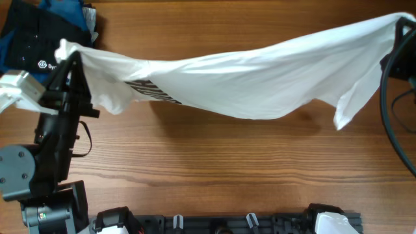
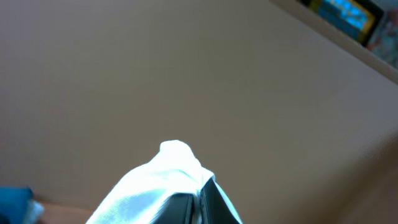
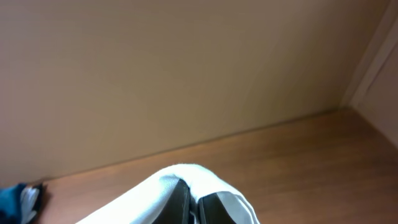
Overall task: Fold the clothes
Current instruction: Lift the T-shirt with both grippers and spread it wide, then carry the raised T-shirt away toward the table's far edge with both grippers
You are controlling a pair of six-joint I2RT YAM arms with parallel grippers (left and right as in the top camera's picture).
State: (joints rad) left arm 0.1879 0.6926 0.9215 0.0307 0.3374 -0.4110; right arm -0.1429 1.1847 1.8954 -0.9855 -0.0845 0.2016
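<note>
The clothes (image 1: 260, 78), one large white shirt with a black striped print (image 1: 151, 91), hang stretched in the air above the table between my two grippers. My left gripper (image 1: 67, 51) is shut on the shirt's left end, with white cloth (image 2: 163, 180) bunched over its dark fingers (image 2: 217, 205). At the far right edge my right gripper (image 1: 400, 25) is shut on the other end, the fabric (image 3: 186, 177) wrapped over its fingers (image 3: 179, 202). The middle of the shirt sags toward the table and a loose corner (image 1: 344, 114) dangles at the right.
A dark blue-black folded stack (image 1: 39, 32) with a white logo lies at the back left corner, right behind the left arm (image 1: 52, 136). Black cables (image 1: 390, 130) run down the right edge. The wooden table (image 1: 227, 169) shows below the shirt.
</note>
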